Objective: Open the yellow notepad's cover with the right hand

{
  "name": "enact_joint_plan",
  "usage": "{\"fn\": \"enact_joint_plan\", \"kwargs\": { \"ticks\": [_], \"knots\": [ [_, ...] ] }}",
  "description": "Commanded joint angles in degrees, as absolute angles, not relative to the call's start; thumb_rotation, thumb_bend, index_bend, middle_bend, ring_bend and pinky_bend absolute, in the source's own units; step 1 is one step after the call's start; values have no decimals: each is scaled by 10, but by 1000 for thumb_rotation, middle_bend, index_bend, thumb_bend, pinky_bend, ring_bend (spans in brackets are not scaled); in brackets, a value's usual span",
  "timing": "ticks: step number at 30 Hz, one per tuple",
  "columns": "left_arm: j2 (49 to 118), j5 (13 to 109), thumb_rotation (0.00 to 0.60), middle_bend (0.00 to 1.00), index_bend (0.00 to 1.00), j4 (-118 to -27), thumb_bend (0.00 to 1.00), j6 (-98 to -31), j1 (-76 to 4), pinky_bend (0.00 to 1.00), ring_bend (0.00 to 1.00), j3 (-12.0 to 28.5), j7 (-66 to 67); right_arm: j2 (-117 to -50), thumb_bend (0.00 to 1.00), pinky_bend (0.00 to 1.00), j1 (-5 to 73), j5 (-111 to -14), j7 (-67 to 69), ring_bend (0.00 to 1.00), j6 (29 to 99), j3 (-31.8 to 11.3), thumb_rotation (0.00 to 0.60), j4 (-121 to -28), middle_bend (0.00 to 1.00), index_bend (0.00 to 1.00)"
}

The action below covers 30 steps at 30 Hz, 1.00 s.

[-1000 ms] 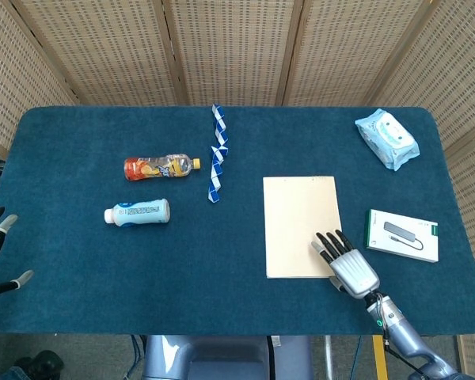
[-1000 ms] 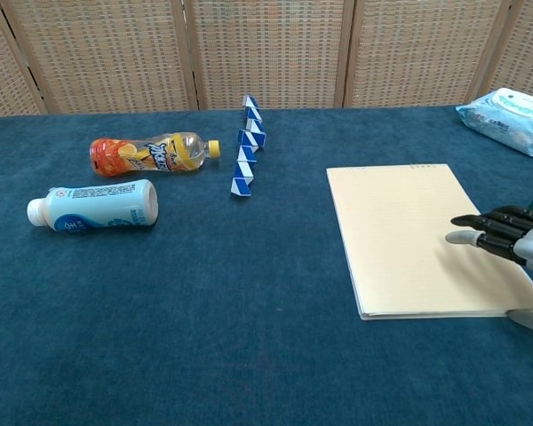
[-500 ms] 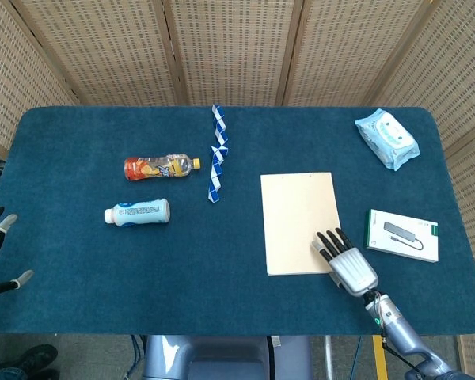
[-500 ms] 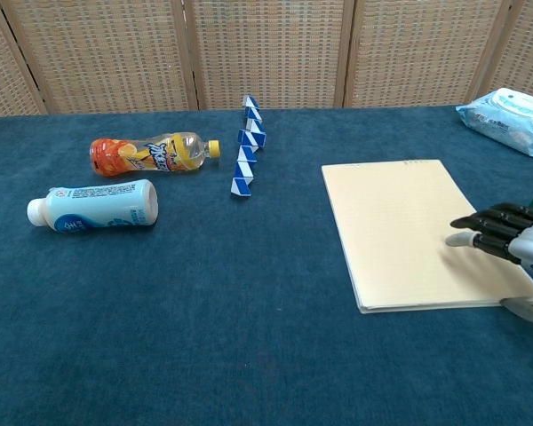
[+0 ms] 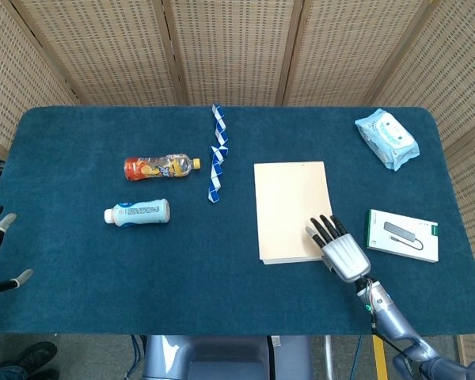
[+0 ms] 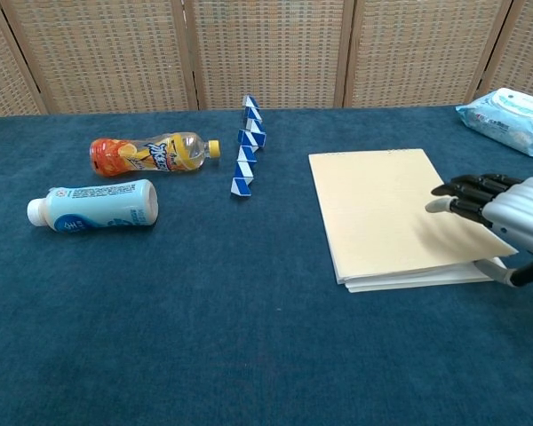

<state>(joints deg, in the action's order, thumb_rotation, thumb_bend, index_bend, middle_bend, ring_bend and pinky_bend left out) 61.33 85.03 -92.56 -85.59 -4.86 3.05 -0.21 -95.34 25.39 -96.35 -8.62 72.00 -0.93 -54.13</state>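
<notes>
The yellow notepad [image 5: 292,210] lies flat on the blue counter [image 5: 79,261], right of centre, between the folding toy [image 5: 216,153] and the boxed adapter [image 5: 402,235]. The right robot hand [image 5: 337,248] rests with fingers extended over its near right corner, the thumb seemingly under the edge, gripping nothing firmly. The cover's corner looks barely raised, so lifting is beginning; next, I judge, sweep it up and over.

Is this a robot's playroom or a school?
Probably neither: it looks like a robot practice room. A table with a blue cloth stands before woven screens, and on it lie odd things: a yellow notepad, two bottles and a wet-wipes pack.
</notes>
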Motion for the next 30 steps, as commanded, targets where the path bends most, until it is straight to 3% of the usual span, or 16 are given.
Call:
{"fn": "enact_joint_plan", "kwargs": {
  "ticks": [1,11,15,18,23,30],
  "knots": [
    [613,850,600,0,0,-926,0,-855,-49,0,0,31,-3,-954,462,115,266,-950,-92,13,709,-24,600,-550,84,138],
    [611,846,600,0,0,-926,0,-852,-50,0,0,32,-7,-960,458,115,297,-920,-114,13,680,-54,600,-556,85,139],
    [608,845,600,0,0,-927,0,-850,-51,0,0,33,-12,-964,462,115,309,-915,-117,43,667,-55,600,-556,117,185],
    [607,844,600,0,0,-926,0,-849,-51,0,0,33,-17,-970,465,122,316,-913,-115,131,663,-54,600,-548,212,276],
    [604,843,600,0,0,-925,0,-849,-51,0,0,34,-26,-983,493,180,324,-928,-75,347,679,-45,600,-518,473,510],
    [604,844,600,0,0,-924,0,-850,-50,0,0,34,-26,-1002,608,239,329,-951,-8,443,716,-29,600,-454,578,611]
  ]
}}
